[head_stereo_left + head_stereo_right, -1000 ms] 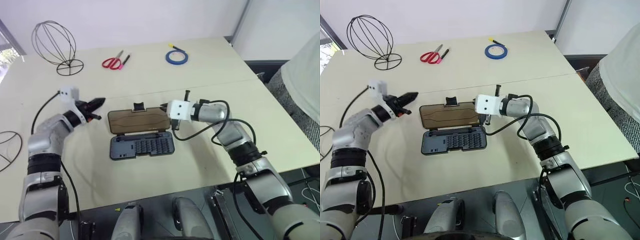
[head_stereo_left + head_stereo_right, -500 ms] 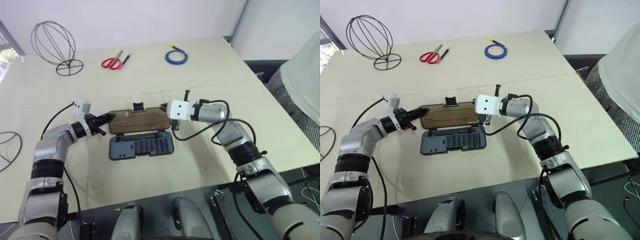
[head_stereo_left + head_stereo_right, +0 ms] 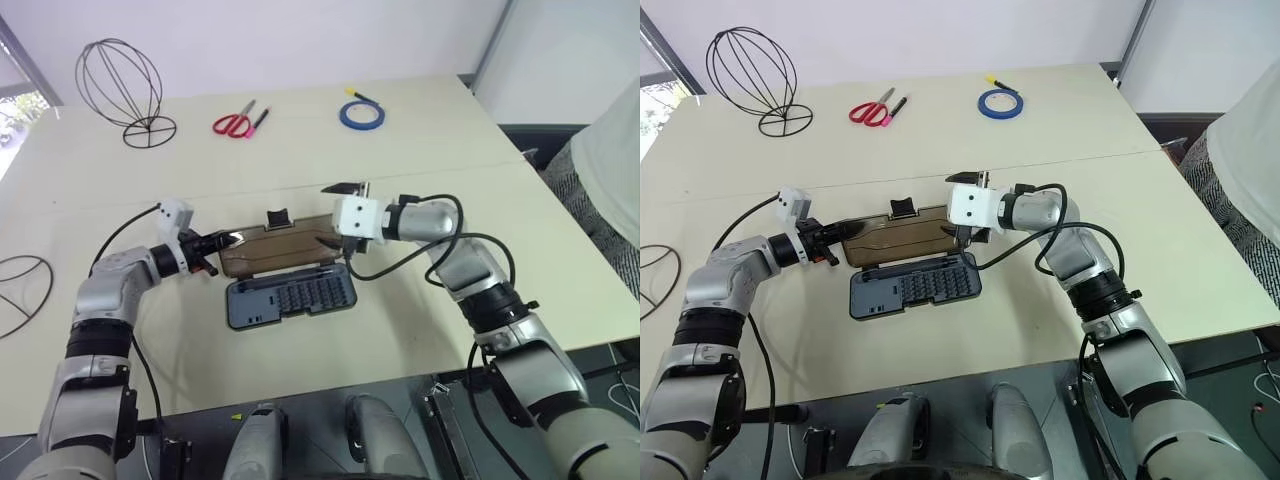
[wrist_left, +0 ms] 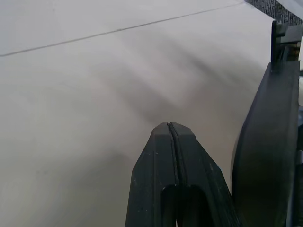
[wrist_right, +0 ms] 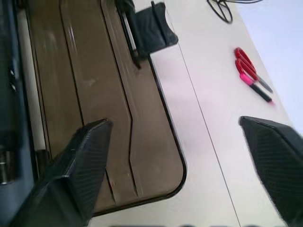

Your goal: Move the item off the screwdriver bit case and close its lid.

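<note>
The item, a dark wire cage (image 3: 120,85), stands at the table's far left corner, well away from the screwdriver bit case (image 3: 290,296). The case lies at mid table with its tray of bits showing. Its smoky-brown lid (image 3: 280,248) is folded back behind the tray, with the black latch tab (image 5: 151,21) on its far edge. My left gripper (image 3: 225,243) is shut and empty, its tips right beside the lid's left end (image 4: 265,142). My right gripper (image 5: 180,137) stands open at the lid's right end, one finger (image 5: 85,156) over the lid and nothing between the fingers.
Red-handled scissors (image 3: 235,123) and a blue tape roll (image 3: 358,113) lie at the far side of the table. A wire ring (image 3: 22,290) sits at the left edge. Patterned grey fabric with a white cloth over it is at the right, beside the table.
My left gripper has swung right, to the lid's left end, staying shut. My right gripper, shut before, has opened wide at the lid's right end. The camera view shifted slightly.
</note>
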`<state>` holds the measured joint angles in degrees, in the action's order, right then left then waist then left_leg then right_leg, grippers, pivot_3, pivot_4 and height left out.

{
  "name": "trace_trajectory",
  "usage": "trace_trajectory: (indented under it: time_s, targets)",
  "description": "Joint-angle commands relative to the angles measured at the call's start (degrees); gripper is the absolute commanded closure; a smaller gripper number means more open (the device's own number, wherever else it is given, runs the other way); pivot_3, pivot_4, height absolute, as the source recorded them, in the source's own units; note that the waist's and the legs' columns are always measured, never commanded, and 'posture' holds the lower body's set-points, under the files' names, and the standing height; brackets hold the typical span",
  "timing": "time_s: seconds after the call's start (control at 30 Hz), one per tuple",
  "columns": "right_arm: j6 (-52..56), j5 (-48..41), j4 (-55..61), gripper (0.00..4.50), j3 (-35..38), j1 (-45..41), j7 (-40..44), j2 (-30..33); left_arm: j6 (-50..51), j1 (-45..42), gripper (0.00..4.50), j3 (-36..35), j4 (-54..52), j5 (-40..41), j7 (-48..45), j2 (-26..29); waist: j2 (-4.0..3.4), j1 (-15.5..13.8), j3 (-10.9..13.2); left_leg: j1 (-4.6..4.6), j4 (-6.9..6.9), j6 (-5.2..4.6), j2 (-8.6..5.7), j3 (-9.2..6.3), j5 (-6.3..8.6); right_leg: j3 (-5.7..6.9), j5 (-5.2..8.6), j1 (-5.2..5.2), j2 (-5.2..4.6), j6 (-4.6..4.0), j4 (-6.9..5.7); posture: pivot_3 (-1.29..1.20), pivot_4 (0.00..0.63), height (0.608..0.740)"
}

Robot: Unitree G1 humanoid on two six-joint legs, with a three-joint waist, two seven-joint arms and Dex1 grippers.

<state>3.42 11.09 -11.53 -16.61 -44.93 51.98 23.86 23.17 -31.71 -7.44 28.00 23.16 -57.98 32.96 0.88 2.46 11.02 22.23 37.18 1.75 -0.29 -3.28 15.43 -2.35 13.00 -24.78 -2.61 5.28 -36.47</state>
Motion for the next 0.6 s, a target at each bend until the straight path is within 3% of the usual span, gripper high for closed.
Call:
trace_trajectory:
  time_s: [0.03,0.33,0.6]
  targets:
    - [15.8,-11.5,9.7,0.03,8.6,-2.0,4.4,2.0,-0.6,-0.3,4.50,-0.5,-2.5,0.3,-0.5,0.4,0.01,-0.2,0.0,0.05,0.03,0.00,0.01,-0.05,0.00,0.02,0.00,-0.01,0.00,0.00,0.00,0.00,0.150,0.740]
    - [37.8,-26.4,23.1,0.03,16.8,4.4,4.1,5.7,3.5,5.7,4.50,-1.0,-13.2,3.0,-2.1,1.9,0.02,-0.2,0.0,0.08,0.01,-0.01,0.01,-0.06,0.01,0.05,0.00,-0.01,-0.04,0.00,0.05,0.00,0.150,0.740]
    - [39.8,-29.1,27.8,0.03,16.6,10.5,-1.7,5.3,10.3,16.4,4.50,-3.9,-28.5,8.1,-3.2,7.0,0.01,0.0,0.0,0.07,-0.01,-0.01,0.05,-0.04,0.01,0.03,0.01,-0.03,-0.04,0.00,0.05,0.00,0.150,0.740]
